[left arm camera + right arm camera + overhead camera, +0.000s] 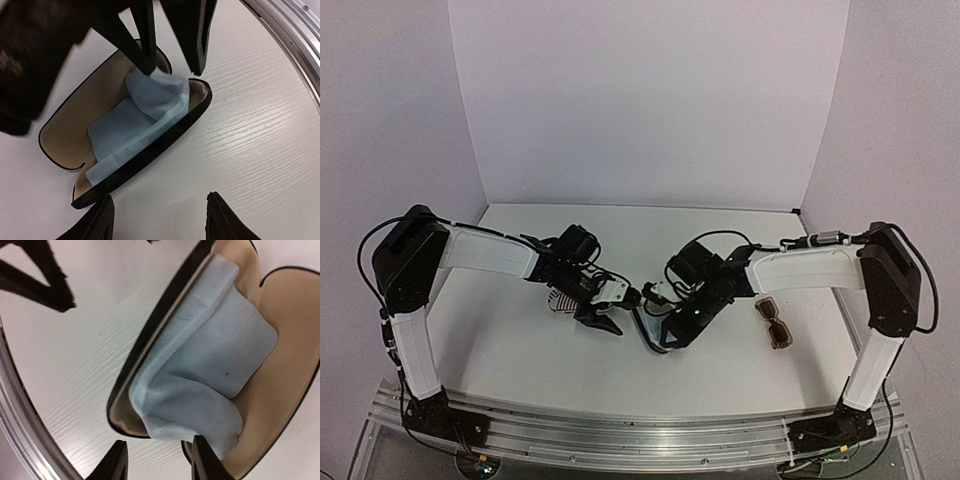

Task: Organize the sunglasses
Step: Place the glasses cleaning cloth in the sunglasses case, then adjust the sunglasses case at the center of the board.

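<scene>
While both arms reach inward in the overhead view, a white table (620, 235) with a faint wood grain fills the floor of a plain booth, closed by a pale back wall (650, 100) and lilac side panels, with an aluminium rail (640, 432) along the near edge where the bases are bolted. The left gripper (605, 322) and the right gripper (665, 338) nearly meet over the middle of the table. The brown sunglasses (775, 322) lie flat on the bare surface to the right, under the right forearm's outer side and well apart from both claws. A stripe-patterned case (558, 300) shows partly beneath the left arm. From the left wrist, an open black case (150, 155) with a beige lining rests on the table, a light-blue cloth (135, 130) rumpled inside it; the left claw stands apart at the bottom of the view with only bare table between its tips, and the right arm's dark fingers (195, 35) hang over the far end of the case. From the right wrist, the same cloth bulges over the case rim, and the right claw is parted, one tip in front of the cloth's lower corner, clamped on nothing.
</scene>
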Controlling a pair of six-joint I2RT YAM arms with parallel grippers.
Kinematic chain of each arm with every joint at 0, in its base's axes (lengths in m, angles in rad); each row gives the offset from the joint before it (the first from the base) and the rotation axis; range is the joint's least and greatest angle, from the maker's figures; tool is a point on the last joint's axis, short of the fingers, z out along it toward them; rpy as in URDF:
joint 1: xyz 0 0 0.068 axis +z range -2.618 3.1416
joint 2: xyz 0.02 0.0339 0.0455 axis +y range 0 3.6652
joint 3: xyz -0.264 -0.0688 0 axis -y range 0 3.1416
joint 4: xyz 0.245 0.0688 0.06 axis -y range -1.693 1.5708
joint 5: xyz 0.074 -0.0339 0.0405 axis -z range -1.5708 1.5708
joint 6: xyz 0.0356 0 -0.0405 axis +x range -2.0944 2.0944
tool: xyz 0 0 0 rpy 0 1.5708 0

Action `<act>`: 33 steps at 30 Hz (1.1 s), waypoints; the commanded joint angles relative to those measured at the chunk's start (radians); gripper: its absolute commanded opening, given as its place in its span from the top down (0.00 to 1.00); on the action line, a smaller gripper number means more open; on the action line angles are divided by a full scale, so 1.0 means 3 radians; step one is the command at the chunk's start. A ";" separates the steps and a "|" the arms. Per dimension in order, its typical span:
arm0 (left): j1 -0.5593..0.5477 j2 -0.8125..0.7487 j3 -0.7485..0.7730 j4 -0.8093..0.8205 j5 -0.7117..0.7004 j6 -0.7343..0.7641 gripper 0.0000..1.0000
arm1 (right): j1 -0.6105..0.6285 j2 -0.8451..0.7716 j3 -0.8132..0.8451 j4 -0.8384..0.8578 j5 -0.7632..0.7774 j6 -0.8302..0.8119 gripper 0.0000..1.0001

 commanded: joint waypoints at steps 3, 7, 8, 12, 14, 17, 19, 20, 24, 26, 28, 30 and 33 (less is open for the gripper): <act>0.0053 0.0019 0.0199 -0.0125 0.0105 0.0157 0.43 | -0.0003 -0.0431 0.0208 -0.0023 -0.0575 -0.0067 0.44; 0.0073 -0.0037 0.0094 -0.0093 0.0093 0.0097 0.44 | -0.0021 -0.0353 0.0249 0.0003 -0.0718 0.0050 0.37; 0.0076 -0.0051 0.0051 -0.0059 0.0080 0.0091 0.44 | -0.0042 -0.0294 0.0290 0.0019 -0.0616 0.0145 0.40; 0.0092 -0.0059 -0.0056 0.0187 -0.0048 -0.0026 0.45 | -0.0210 0.0209 0.0709 0.0035 -0.0072 0.0671 0.75; 0.0095 -0.0056 -0.0041 0.0209 -0.0076 -0.0058 0.46 | -0.0257 0.0418 0.0950 0.0054 -0.0039 0.0916 0.84; 0.0112 -0.0092 -0.0054 0.0214 -0.0083 -0.0090 0.46 | -0.0264 0.0624 0.1099 0.0083 -0.0009 0.1078 0.93; 0.0134 -0.0121 -0.0094 0.0246 -0.0087 -0.0127 0.47 | -0.0265 0.0691 0.1093 0.0109 0.0054 0.1164 0.99; 0.0153 -0.0133 -0.0115 0.0269 -0.0093 -0.0151 0.47 | -0.0265 0.0717 0.1073 0.0130 0.0100 0.1202 1.00; 0.0230 -0.0187 -0.0214 0.0318 -0.0100 -0.0161 0.47 | -0.0259 0.0807 0.1047 0.0189 0.0161 0.1257 1.00; 0.0238 -0.0200 -0.0257 0.0318 -0.0103 -0.0112 0.47 | -0.0253 0.0875 0.1044 0.0265 0.0108 0.1247 1.00; 0.0238 -0.0196 -0.0297 0.0356 -0.0117 -0.0067 0.47 | -0.0235 0.0950 0.1058 0.0344 0.0022 0.1224 1.00; 0.0238 -0.0173 -0.0337 0.0437 -0.0168 -0.0085 0.47 | -0.0223 0.1057 0.1113 0.0372 -0.0077 0.1208 1.00; 0.0247 -0.0136 -0.0392 0.0600 -0.0284 -0.0125 0.47 | -0.0191 0.1174 0.1211 0.0396 -0.0209 0.1162 1.00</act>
